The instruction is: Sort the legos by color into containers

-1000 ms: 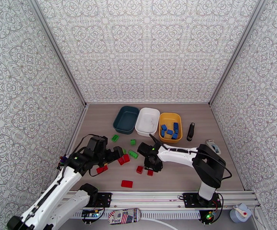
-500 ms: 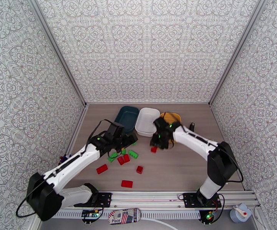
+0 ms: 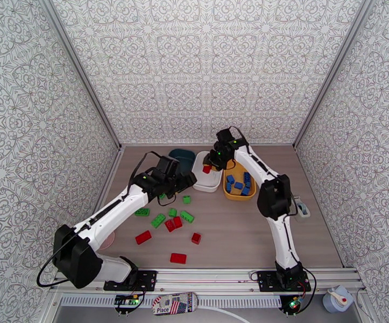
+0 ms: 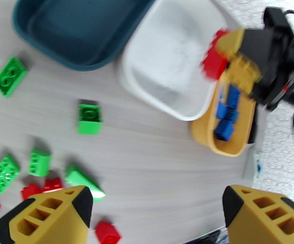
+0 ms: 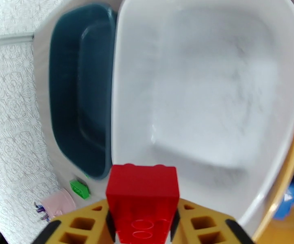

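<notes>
Right pincer: clamped on a red lego, held over the white tub.
Left pincer: fingers wide apart, nothing between them, above the bench.
Loose legos: red and green, scattered on the bench.
Yellow tub: blue legos inside.

I counted one teal tub, one white tub and one yellow tub, so three together. Then there were six red bricks, at least five green bricks and about six blue bricks.
</notes>
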`<act>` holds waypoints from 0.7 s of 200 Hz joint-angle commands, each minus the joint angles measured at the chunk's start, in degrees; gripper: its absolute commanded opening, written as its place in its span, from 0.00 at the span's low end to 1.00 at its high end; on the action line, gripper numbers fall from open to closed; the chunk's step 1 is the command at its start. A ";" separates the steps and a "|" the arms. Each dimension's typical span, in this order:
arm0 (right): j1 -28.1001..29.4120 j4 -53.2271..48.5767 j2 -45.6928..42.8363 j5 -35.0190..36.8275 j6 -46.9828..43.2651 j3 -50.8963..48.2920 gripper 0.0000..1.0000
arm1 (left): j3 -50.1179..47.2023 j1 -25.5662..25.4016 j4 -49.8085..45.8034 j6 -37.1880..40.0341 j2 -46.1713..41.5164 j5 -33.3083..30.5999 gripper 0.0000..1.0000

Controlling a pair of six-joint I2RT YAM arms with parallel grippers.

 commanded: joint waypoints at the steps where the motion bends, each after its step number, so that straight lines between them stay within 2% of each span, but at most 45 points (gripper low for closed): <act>1: -0.45 -3.83 2.58 -2.14 2.13 6.88 0.55 | 0.84 0.59 -6.07 5.76 -0.91 1.81 0.90; 30: -0.43 -3.44 1.30 -1.76 2.79 6.56 0.62 | -1.25 -0.92 -7.24 8.76 -2.10 2.17 0.90; 69: -0.34 -5.63 -6.01 1.34 -1.33 0.19 0.61 | -2.30 -4.19 -8.27 13.00 -0.03 3.95 0.90; 110: -0.18 -5.32 -21.63 5.96 -5.51 -22.48 0.61 | -3.06 -9.31 -10.58 15.52 2.08 3.53 0.90; 140: -0.08 -3.08 -35.01 8.80 -5.04 -42.23 0.64 | -3.77 -13.68 -11.37 15.62 4.40 3.20 0.89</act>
